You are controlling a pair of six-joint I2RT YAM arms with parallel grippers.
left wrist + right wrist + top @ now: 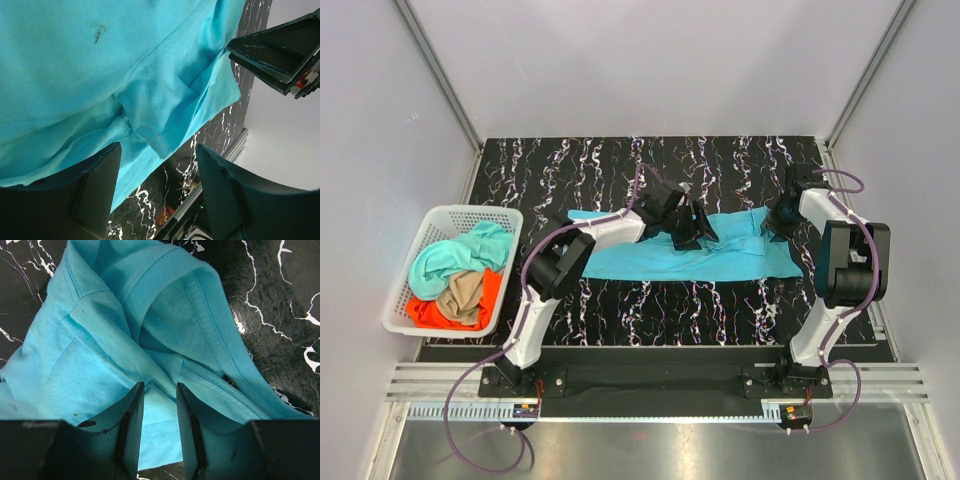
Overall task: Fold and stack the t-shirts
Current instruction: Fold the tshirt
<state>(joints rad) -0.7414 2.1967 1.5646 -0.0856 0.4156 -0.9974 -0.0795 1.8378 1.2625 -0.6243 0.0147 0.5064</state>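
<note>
The bright cyan t-shirt point(720, 258) lies as a long band across the middle of the black marbled table point(650, 310). My left gripper point(687, 226) is low over the shirt's far edge near the middle. In the left wrist view that gripper point(159, 147) stands wide open, with a loose sleeve flap point(170, 105) reaching in between the fingertips. My right gripper point(781, 222) is at the shirt's right end by the collar point(165, 285). There it point(160, 385) is part open over a fold of the cyan cloth point(100, 365), with creases running out from the tips.
A white lattice basket point(420, 225) stands at the table's left edge. It holds a mint-teal shirt point(460, 255), a tan one point(465, 290) and an orange-red one point(428, 313). Grey walls close in the back and sides.
</note>
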